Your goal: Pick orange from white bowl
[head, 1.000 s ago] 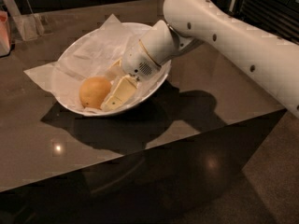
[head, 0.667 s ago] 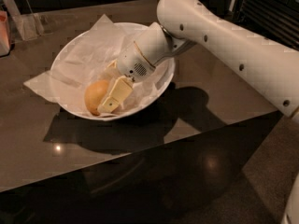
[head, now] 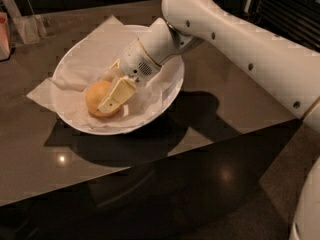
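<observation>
The orange (head: pixel 96 100) lies in the white bowl (head: pixel 167 91), on its crumpled white paper lining, left of the bowl's middle. My gripper (head: pixel 113 86) reaches down into the bowl from the upper right on the white arm. One finger (head: pixel 119 93) lies across the near right side of the orange. The other finger (head: pixel 112 73) sits against its far side. The jaws are closing on the orange, which still rests low in the bowl.
The bowl stands on a dark brown table (head: pixel 235 84) whose front edge (head: pixel 150 166) runs across below it. A clear container (head: pixel 31 28) and a pink object (head: pixel 4 34) stand at the back left. The white arm (head: pixel 250 44) spans the right side.
The near finger has moved from beside the orange onto it, and the fingers are now closing on it from both sides. The bowl appears larger and slightly shifted in the view.
</observation>
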### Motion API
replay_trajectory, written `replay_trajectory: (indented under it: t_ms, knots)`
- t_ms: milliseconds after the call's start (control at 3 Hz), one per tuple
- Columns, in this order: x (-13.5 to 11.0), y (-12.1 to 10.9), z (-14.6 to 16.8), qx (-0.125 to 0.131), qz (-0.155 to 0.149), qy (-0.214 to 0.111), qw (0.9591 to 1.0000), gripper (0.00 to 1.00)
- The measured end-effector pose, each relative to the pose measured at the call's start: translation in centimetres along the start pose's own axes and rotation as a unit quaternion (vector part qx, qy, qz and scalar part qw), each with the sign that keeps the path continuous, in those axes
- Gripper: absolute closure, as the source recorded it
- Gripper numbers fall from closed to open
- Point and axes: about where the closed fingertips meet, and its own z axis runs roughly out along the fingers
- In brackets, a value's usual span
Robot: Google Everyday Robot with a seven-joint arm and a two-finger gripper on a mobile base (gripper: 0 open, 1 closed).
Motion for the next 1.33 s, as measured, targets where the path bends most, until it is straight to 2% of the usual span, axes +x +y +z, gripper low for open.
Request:
replay_trajectory:
  t_ms: [667,1000,1333]
  knots:
    - [0.49,0.55,-0.03,0.014,0.004,0.011,0.9998,0.88]
    - [0.79,0.86,-0.26,0.02,0.005,0.019,0.9996,1.0]
    - [0.88,1.07,-0.71,0.027,-0.003,0.03,0.9992,1.0]
